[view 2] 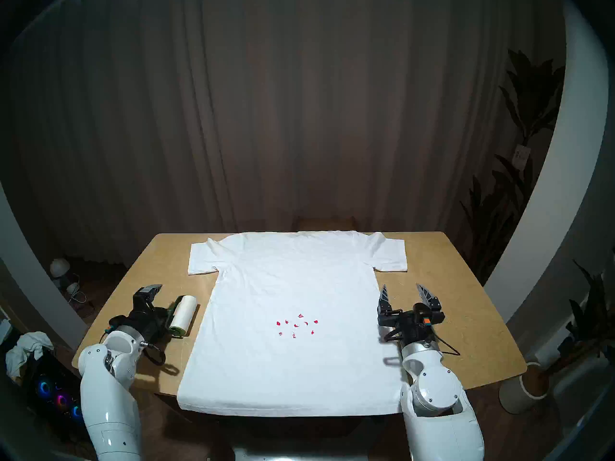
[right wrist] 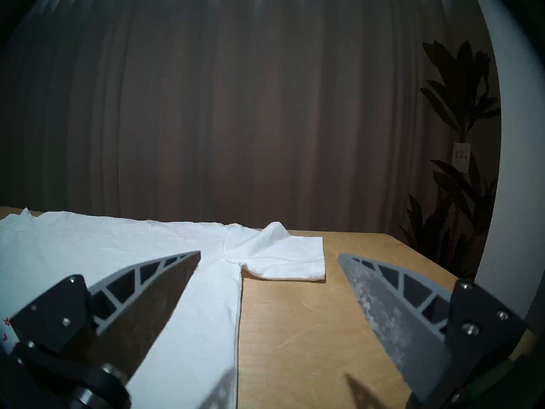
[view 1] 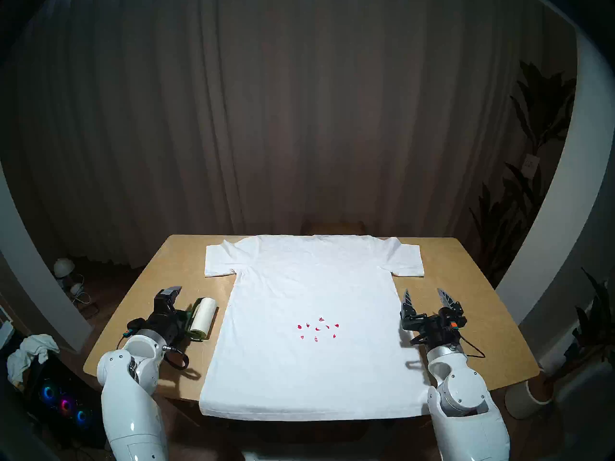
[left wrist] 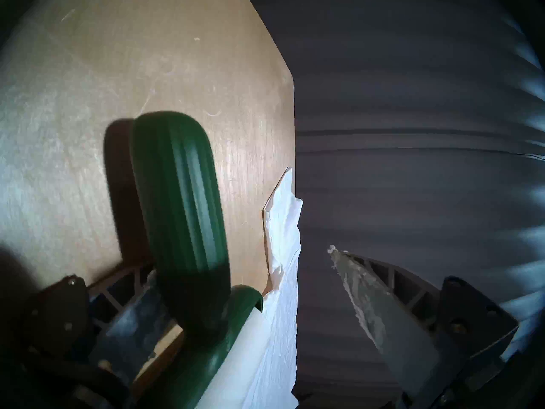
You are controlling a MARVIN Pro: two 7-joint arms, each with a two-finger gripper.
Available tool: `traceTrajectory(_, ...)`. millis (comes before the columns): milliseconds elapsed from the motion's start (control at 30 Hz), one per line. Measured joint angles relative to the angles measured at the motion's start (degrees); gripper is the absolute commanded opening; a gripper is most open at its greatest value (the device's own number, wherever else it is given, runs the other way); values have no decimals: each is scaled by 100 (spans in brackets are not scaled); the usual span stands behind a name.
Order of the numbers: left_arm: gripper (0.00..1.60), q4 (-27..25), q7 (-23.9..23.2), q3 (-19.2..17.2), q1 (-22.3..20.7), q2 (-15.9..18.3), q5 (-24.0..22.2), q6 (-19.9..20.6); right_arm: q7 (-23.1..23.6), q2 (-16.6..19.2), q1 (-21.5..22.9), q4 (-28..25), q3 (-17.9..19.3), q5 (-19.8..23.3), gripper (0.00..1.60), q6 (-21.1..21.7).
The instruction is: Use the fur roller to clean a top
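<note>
Both my claws are spread wide, grasping nothing: my left gripper [view 1: 181,295] straddles the fur roller [view 1: 201,319] lying left of the top [view 1: 309,350], my right gripper [view 1: 427,297] hovers at its right edge.

Head pair: high, facing down and forward over the table [view 1: 466,284]; nearly identical views.
Left wrist: turned sideways, close on the roller handle [left wrist: 182,210], lower centre.
Right wrist: low, level, facing the curtain [right wrist: 236,104]; shares the T-shirt [right wrist: 88,246] with the head views.
</note>
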Motion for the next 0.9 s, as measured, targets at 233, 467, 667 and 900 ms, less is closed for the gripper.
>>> traceTrajectory(233,160,97,-211,52,-3,32,65,-64,-9,0,-5,-15,2,0,160,0)
traceTrajectory(467,160,158,-383,102,5,75,129,-102,-10,0,-7,-16,1,20,160,0)
traceTrajectory(667,160,191,-461,134,5,108,157,-121,18,3,0,-3,-9,31,160,2)
traceTrajectory(900,143,197,-455,178,5,138,193,-162,67,3,26,13,-13,60,160,4)
